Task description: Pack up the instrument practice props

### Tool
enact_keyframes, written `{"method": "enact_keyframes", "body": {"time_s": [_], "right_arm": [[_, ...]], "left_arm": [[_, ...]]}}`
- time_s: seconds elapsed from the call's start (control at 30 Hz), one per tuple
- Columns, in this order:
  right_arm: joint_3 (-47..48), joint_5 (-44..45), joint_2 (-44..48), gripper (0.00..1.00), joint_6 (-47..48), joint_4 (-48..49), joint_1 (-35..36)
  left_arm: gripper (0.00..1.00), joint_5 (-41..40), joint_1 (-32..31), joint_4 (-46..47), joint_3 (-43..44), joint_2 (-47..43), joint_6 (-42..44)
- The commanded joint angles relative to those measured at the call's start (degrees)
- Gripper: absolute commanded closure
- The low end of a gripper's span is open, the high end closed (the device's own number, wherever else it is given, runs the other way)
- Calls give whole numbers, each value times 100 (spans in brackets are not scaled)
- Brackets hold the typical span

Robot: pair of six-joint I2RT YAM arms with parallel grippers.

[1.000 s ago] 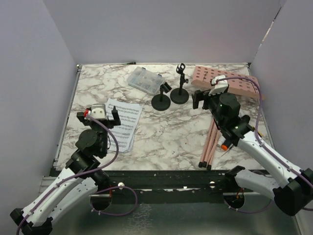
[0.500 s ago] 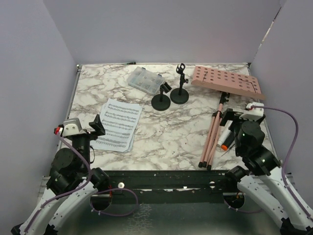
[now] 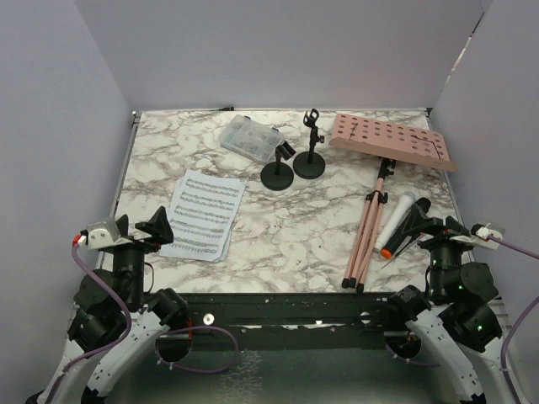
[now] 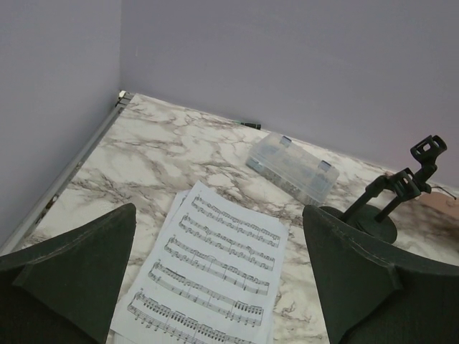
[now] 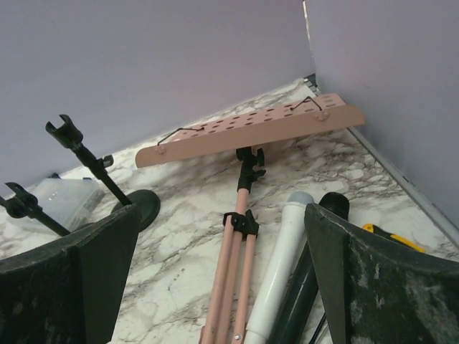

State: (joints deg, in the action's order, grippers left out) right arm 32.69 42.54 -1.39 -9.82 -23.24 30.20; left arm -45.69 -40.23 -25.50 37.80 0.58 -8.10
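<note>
The pink perforated board (image 3: pixel 389 140) lies at the back right with its folded pink tripod legs (image 3: pixel 367 231) running toward me; both show in the right wrist view (image 5: pixel 251 127). A white microphone (image 3: pixel 394 224) and a black microphone (image 3: pixel 418 208) lie side by side right of the legs. Two black round-based mic holders (image 3: pixel 293 164) stand at the back centre. White sheet-music pages (image 3: pixel 204 215) lie at the left, also in the left wrist view (image 4: pixel 215 269). My left gripper (image 3: pixel 137 229) is open and empty near the front left edge. My right gripper (image 3: pixel 431 227) is open and empty at the front right.
A clear plastic case (image 3: pixel 248 138) lies at the back, left of the mic holders. A small yellow object (image 5: pixel 386 236) lies by the right wall. Purple walls enclose the marble table (image 3: pixel 286 219) on three sides.
Both arms have pulled back from the table to the near edge. The left gripper left the sheet music and the right gripper left the pink board. Both are open and empty.
</note>
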Motion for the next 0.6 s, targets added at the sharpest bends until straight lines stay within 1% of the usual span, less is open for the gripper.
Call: {"method": "enact_keyframes", "body": {"time_s": [0.0,0.07,0.17,0.27,0.33,0.57], "right_arm": [[-219,49,411,0,-932,-436,-22],[-249,244,454,0,-1539,-760,-22],[-246,399,435,0,-1637,-833,-23],[-227,528,329,0,-2022,-1037,-29],[-219,539,263,0,-2201,-1149,-24],[-251,522,347,0,-2281,-1185,-23]], "left_arm": [[1,211,15,-297,-18,-24,-230],[1,195,15,-311,-32,-38,-257],[1,299,15,-340,-15,-36,-254],[1,485,15,-395,73,-36,-216],[1,397,15,-462,86,-39,-294],[1,440,15,-484,33,-40,-308]]}}
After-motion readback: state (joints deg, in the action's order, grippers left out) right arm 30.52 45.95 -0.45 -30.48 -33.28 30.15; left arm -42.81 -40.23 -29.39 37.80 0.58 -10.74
